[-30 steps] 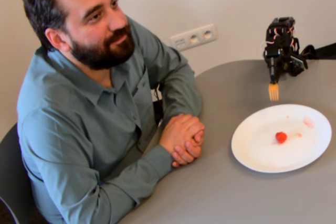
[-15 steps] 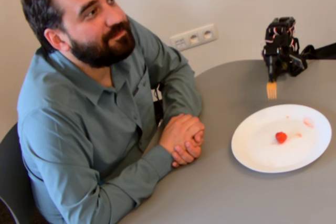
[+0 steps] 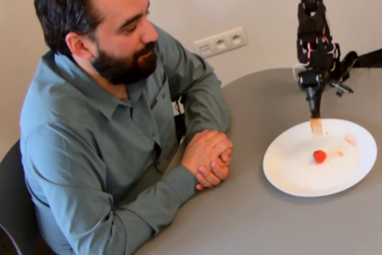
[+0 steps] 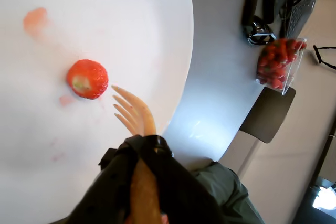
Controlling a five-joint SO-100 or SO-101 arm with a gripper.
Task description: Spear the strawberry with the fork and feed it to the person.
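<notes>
Clasped hands (image 3: 207,158) of the person (image 3: 107,111) rested on the grey table (image 3: 250,219) in the fixed view; beyond them the white plate (image 3: 286,174) held the strawberry (image 3: 320,156), with the fork (image 3: 316,126) hanging tines-down above the plate's far side, apart from the fruit. Seen from the wrist view, the gripper (image 4: 137,182) was clamped on the fork (image 4: 132,111), tines just beside the strawberry (image 4: 87,79), not touching. Spearing well likely meant centring the tines over the fruit and pressing straight down so it would not roll.
</notes>
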